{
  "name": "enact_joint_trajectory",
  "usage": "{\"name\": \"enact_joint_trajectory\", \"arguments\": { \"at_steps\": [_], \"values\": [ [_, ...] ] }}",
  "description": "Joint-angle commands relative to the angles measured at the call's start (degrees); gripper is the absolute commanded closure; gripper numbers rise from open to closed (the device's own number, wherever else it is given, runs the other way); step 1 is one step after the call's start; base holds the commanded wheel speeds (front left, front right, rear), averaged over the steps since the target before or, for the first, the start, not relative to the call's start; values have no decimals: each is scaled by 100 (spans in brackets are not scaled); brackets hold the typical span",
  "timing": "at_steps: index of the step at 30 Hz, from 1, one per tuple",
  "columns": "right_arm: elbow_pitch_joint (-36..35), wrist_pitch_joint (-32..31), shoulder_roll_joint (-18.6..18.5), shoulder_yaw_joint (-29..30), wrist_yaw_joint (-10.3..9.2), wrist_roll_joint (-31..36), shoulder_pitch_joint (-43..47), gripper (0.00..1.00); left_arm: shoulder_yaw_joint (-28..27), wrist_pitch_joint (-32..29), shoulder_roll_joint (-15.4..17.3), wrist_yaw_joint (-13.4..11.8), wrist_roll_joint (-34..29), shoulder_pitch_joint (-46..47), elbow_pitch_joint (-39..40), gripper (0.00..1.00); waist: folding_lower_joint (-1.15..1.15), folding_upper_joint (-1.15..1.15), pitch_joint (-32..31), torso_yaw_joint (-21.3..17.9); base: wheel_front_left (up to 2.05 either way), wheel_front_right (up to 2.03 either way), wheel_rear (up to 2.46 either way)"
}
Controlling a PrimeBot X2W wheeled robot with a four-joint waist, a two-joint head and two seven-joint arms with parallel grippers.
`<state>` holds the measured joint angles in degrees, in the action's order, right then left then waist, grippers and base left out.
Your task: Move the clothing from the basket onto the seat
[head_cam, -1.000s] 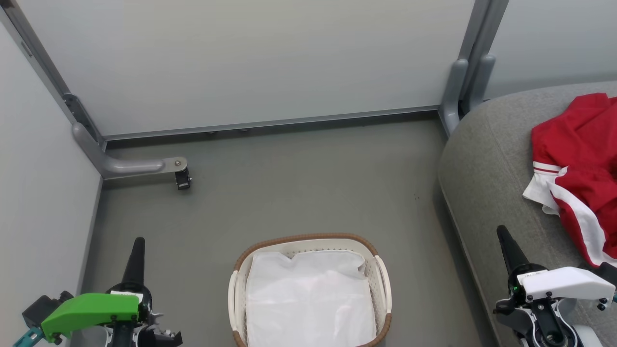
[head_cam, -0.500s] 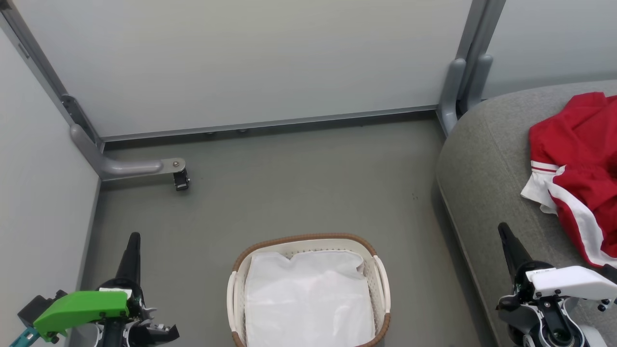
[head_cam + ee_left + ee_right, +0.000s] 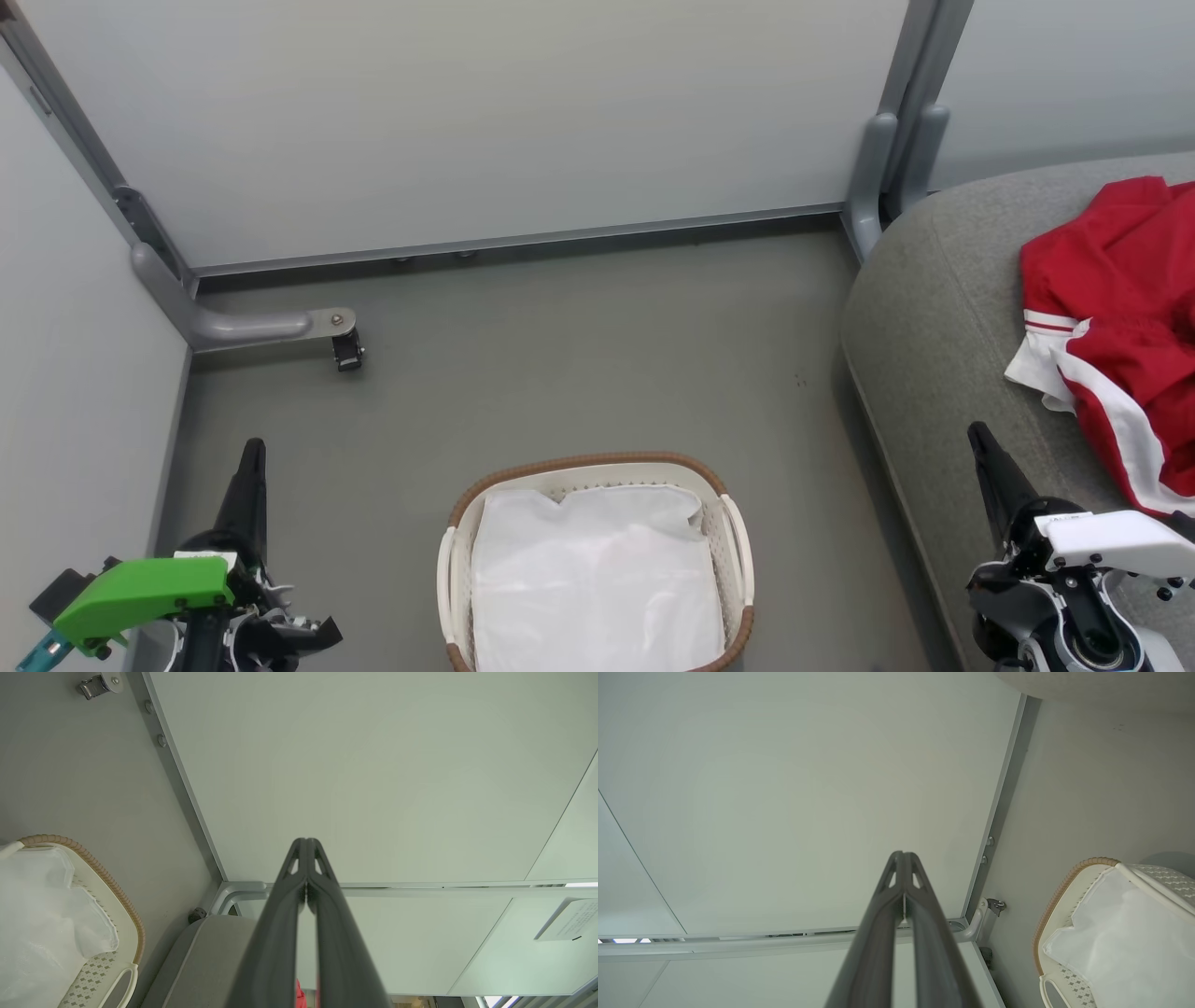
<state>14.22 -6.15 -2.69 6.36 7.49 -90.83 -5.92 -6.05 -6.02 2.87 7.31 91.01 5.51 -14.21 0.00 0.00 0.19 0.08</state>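
Flanking the basket [image 3: 579, 461] on grey floor [image 3: 579, 355], left gripper [image 3: 251, 455] and right gripper [image 3: 978, 437] are both pinched together, empty.

Basket [image 3: 597, 460]: one
Seat [image 3: 934, 308]: one
Clothing heap [image 3: 1111, 280]: one
Liner cloth [image 3: 597, 579]: one
Grippers: two, left gripper [image 3: 252, 450] and right gripper [image 3: 977, 433]

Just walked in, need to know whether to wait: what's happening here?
The red clothing lies on the grey seat, at the robot's right. The basket sits on the floor, its white liner showing. The left gripper and right gripper are shut, holding nothing, either side of the basket.
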Motion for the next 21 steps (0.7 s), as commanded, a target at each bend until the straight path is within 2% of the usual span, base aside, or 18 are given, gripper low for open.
{"name": "enact_joint_trajectory", "arguments": {
  "at_steps": [1,21],
  "values": [
    [-32,-40,-35,25,0,-114,-48,100,-44,-48,29,30,125,116,25,100,0,0,0,-3,0,0,0],
    [-35,-58,-35,29,0,-168,-47,100,-55,-60,22,29,152,100,21,100,0,0,-1,-8,0,0,0]
  ]
}}
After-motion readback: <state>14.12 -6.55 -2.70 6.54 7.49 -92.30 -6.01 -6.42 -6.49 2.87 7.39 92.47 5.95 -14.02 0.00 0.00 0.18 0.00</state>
